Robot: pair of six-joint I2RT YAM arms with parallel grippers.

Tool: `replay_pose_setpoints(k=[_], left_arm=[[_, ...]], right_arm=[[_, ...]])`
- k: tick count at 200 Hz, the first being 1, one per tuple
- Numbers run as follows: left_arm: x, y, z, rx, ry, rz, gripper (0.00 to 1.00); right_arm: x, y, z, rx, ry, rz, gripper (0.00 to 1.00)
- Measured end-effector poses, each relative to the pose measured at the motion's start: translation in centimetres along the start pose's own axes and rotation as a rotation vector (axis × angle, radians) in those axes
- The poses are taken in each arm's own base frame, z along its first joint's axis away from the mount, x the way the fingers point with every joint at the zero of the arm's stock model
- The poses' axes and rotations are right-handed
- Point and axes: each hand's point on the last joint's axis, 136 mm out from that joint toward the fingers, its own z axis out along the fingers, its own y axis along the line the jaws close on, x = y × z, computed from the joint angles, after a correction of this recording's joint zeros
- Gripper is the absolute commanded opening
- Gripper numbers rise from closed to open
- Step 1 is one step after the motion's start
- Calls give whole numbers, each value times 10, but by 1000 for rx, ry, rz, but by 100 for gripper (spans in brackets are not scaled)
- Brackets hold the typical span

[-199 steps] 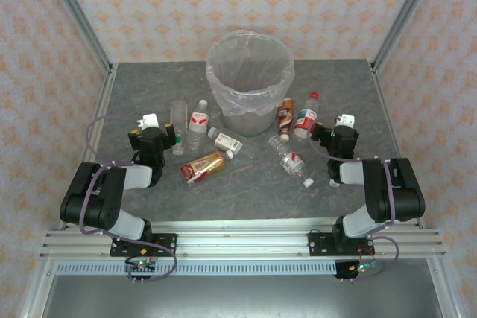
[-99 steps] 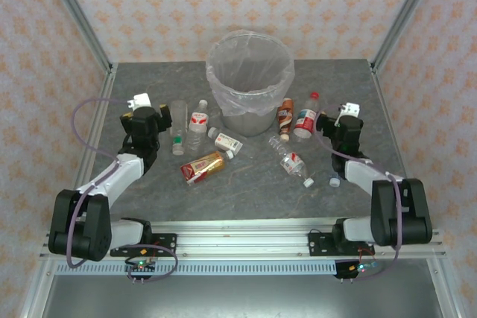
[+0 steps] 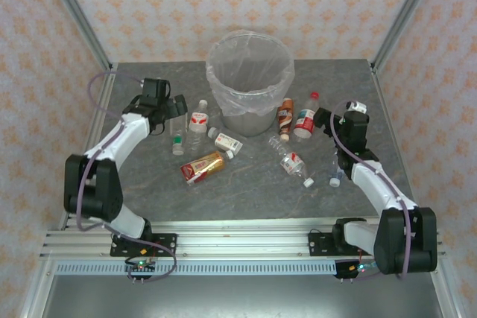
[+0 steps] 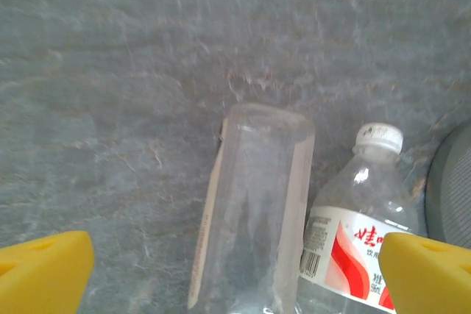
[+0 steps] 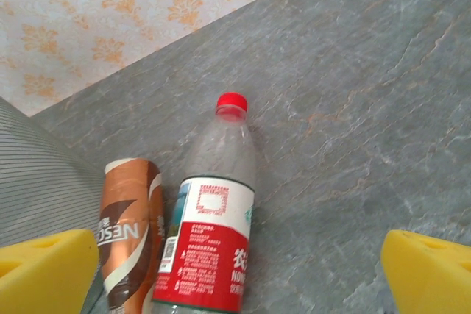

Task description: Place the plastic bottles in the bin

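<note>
A: Clear bottle [image 4: 257, 204] is being framed lengthwise between wide-open jaws of the left gripper [image 4: 235, 276], left of the bin [image 3: 246, 113].
B: Right gripper [image 5: 235, 277], likewise spread, is being pointed at the red-capped bottle [image 5: 217, 211].

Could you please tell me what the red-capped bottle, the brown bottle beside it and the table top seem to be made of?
Red-capped clear bottle: thin glossy plastic, with see-through walls.
Brown cylindrical bottle: likely plastic under a satin printed sleeve, possibly metal.
Grey veined table top: matte, stone-look; stone or laminate, unclear.
</note>
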Motion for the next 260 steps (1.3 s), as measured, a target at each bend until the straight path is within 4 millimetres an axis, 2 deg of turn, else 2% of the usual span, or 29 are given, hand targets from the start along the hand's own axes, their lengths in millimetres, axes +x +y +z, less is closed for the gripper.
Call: replay_pose_setpoints(k=[42, 68, 106, 149, 223, 260], left_arm=[[26, -1, 31, -32, 181, 38, 100], [28, -4, 43, -43, 227, 46, 93], [19, -11, 64, -54, 258, 63, 86], [31, -8, 88, -89, 326, 87, 82], [45, -6, 107, -105, 375, 93, 69], [44, -7, 108, -101, 375, 99, 66]], right_arm=[[8, 2, -5, -15, 42, 41, 99], [15, 3, -5, -24, 71, 41, 99], [19, 4, -6, -30, 89, 40, 99], [19, 9, -8, -61, 96, 32, 99], [21, 15, -8, -92, 111, 31, 99], [18, 8, -8, -52, 92, 49, 99]])
